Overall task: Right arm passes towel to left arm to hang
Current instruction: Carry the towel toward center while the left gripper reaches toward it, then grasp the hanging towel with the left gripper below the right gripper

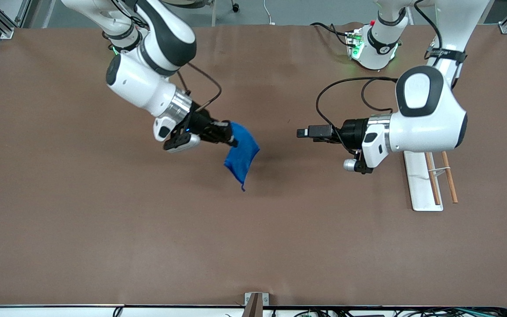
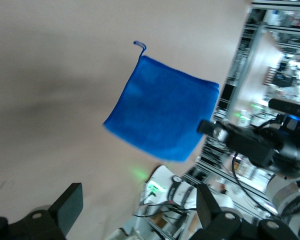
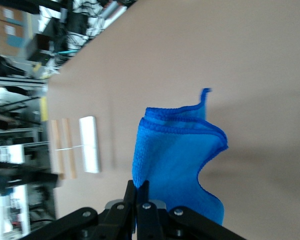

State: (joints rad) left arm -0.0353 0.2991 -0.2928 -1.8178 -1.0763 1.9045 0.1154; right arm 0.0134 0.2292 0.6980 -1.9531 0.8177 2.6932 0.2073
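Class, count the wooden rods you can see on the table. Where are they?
2: both wooden rods lie side by side on the white rack, at the left arm's end, partly under that arm.

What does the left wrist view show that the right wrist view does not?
Only the left wrist view shows the left gripper, its fingers spread open, and the right gripper from outside, clamped on the middle of one edge of the bright blue rectangular towel, which hangs flat. Only the right wrist view shows the white-based rack with wooden rods lying on the table, and the right gripper's shut fingers from above. Both share the towel, its small corner loop and the brown table.
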